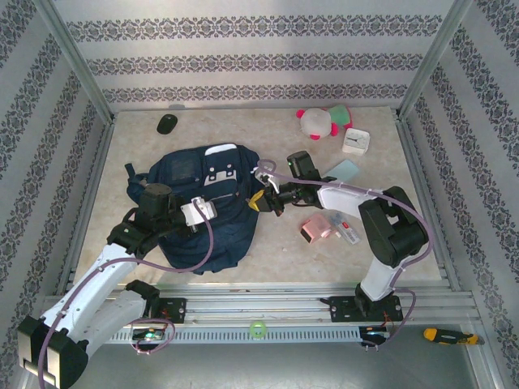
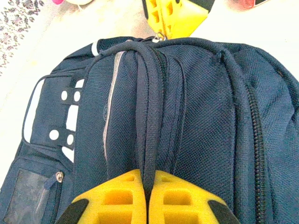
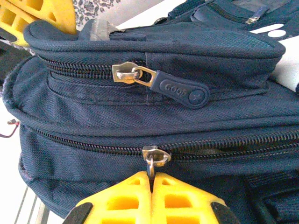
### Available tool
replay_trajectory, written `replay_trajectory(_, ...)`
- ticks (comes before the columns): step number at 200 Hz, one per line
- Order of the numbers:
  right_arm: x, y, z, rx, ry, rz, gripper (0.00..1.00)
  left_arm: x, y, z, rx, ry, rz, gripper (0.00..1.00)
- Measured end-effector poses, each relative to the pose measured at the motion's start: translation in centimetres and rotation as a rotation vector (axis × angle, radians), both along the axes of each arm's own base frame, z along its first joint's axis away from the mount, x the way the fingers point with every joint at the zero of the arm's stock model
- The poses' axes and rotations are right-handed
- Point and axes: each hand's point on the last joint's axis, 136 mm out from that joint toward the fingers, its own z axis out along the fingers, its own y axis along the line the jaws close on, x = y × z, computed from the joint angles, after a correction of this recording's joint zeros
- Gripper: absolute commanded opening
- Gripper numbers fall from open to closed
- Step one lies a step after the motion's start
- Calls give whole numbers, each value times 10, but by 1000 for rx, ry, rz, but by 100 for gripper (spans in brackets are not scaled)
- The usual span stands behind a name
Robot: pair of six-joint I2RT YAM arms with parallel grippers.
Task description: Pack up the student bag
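Note:
The student bag, dark navy with white patches, lies on the table left of centre. My left gripper is shut on a dark strap that runs over the bag's top. From the right side, my right gripper is shut on the metal ring of the lower zipper's slider. In the top view its yellow fingertips touch the bag's right edge. To the right of that slider the zipper teeth look slightly parted. A second zipper above has a rubber pull tab lying flat.
A black mouse lies at the back left. At the back right are a plush toy and a white square box. A pale blue card and a pink item lie near the right arm. An orange-handled tool rests past the front rail.

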Motion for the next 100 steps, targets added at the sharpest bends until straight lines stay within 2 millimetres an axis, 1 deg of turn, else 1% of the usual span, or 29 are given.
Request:
replay_trajectory(34, -6, -2, 9, 0, -12, -28, 0, 5, 0, 0, -5, -1, 21, 0)
replay_trajectory(73, -24, 10, 25, 10, -28, -12, 0, 15, 0, 0, -31, 9, 68, 0)
replay_trajectory(100, -31, 16, 29, 6, -24, -16, 0, 19, 0, 0, -38, 6, 85, 0)
